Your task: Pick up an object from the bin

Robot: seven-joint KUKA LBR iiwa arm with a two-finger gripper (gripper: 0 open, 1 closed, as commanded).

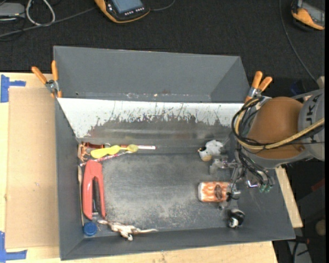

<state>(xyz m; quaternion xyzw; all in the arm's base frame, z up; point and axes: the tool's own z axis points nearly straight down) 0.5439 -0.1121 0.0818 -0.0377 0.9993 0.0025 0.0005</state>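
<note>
— Where's the claw (pixel 231 188) from where you stand?

— Low on the right side of the grey bin (pixel 153 81), about 4 o'clock from the middle of the floor. The arm comes in from 3 o'clock, and its brown-orange cover (pixel 274 126) and black cables (pixel 242 130) hang over the rim.

— Is it clenched or released?

— I can't tell. The wires and the wrist crowd that spot.

— What is it at, then?

— A small orange-and-white thing (pixel 209 192), blocky like a little packet, lying flat on the floor at the claw's 9 o'clock, just beside it. Whether the two touch I can't make out.

— Anything else close by?

— A black-and-white round thing (pixel 234 218) at the claw's 6 o'clock, near the front wall. And a little white-and-tan toy (pixel 211 150) at its 11 o'clock, at the foot of the back slope.

— And further out?

— The rest is well apart, over by the left wall at 9 o'clock. A red-handled tool (pixel 93 193) lies along that wall, with a blue cap (pixel 89 229) at its near end. A yellow plastic piece (pixel 111 152) sits at its far end, with a thin white stick (pixel 146 147) pointing off toward 3 o'clock. A pale twiggy thing (pixel 126 230) lies along the front wall, around 7 o'clock.
</note>
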